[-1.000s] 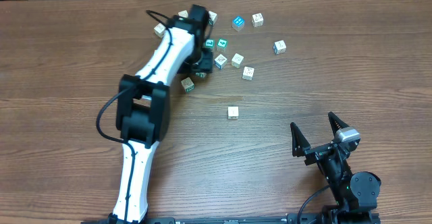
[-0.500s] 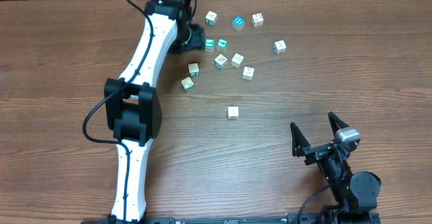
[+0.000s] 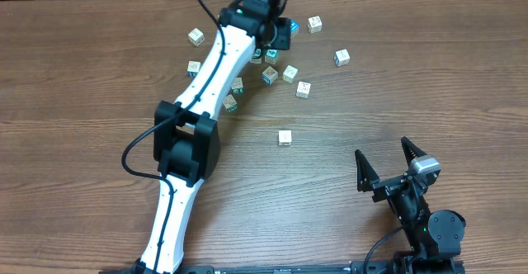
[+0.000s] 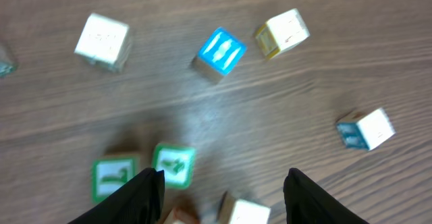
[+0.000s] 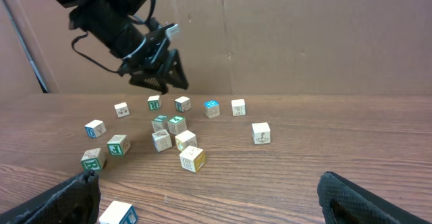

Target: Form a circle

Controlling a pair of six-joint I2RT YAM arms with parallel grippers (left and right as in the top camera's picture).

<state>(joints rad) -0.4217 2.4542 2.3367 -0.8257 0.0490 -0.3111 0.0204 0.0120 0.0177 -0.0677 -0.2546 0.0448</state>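
Swung rightward since half a second ago, the left gripper [image 4: 224,183] hovers with jaws apart and empty, the cubes [image 3: 289,73] scattered ahead of and beneath them, so I judge the circle barely begun.

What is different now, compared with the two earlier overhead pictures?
The left arm swung right across the cubes; its pincer, open and empty, now hangs near the blue cube. No grasp or release shows. The right pincer and the lone cube stayed put.
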